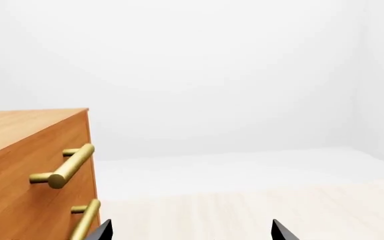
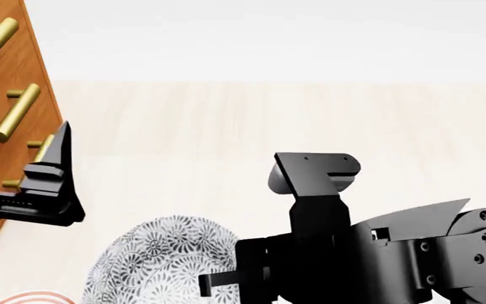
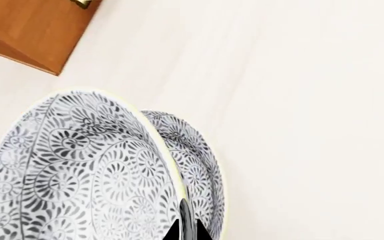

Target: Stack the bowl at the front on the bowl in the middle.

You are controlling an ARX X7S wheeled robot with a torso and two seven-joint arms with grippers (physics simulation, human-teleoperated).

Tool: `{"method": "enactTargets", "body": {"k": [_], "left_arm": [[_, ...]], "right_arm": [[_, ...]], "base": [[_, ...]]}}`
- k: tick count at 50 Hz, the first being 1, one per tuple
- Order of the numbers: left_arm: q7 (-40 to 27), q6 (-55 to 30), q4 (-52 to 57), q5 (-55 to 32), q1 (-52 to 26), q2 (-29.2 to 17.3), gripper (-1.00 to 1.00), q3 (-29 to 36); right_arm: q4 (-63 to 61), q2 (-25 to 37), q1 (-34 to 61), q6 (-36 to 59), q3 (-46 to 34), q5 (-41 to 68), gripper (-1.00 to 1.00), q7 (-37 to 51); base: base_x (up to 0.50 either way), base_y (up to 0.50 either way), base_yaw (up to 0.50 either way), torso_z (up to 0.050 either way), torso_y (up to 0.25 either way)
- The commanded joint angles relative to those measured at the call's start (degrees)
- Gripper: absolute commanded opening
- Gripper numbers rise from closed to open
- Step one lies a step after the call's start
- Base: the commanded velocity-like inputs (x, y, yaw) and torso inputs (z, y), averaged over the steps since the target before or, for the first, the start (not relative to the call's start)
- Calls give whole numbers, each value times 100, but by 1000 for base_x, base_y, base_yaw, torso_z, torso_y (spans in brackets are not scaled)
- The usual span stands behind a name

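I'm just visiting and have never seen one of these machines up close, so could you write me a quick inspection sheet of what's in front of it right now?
Surface: pale wood-grain tabletop, bare beyond the bowls.
Job's things: grey-and-white swirl-patterned ceramic bowl, tilted, its rim pinched by the right hand; a second bowl of the same pattern sits close behind it. Whether they touch is unclear.
Clutter: a white dish edge with red rings, mostly cut off.
Hands: right hand shut on the bowl rim; left hand open, holding nothing, near the drawers.
Cables: nothing seen.
Surroundings: orange-brown wooden drawer cabinet with brass bar handles; plain white walls.
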Motion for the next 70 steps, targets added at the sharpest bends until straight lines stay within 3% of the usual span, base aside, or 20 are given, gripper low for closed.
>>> {"method": "enactTargets", "body": {"k": [1,19,20,40,49,52,58,62,70], "left_arm": [[148,-10,44,-13,77,102,100,-183],[128,61,-4,-32,90,72,100,-120],[130,74,-9,-26,97,69,100,-112],[87,150,-30,-41,153,33,100,-67],[78,197,-43,-67,135,38,100,-60],[105,301,-73,-9,173,50,100,-2],[332,1196,-145,611,536,59,100,408],[374,1455,-80,781,687,47,100,545],[376,1710,4,889,813,40,100,566]], "right_arm": [[194,-284,5,-147,68,-1074,-100,-1291],[322,-251,87,-474,-407,-1926,-100,-2300],[316,-246,82,-491,-428,-1954,100,-2298],[12,-127,6,-711,-624,-2098,100,-2455],[-2712,336,-679,-2593,-164,-3566,100,-2632],[-3035,352,-977,-3100,-30,-3923,100,-2699],[-4316,545,-2345,-5520,-530,-7195,100,-2210],[-4472,539,-2729,-6128,-399,-7484,100,-2194],[-4724,624,-2936,-6366,-373,-7830,100,-2000]], "base": [[0,0,0,0,0],[0,0,0,0,1],[0,0,0,0,0],[0,0,0,0,0],[0,0,0,0,0],[0,0,0,0,0],[0,0,0,0,0],[0,0,0,0,0],[0,0,0,0,0]]}}
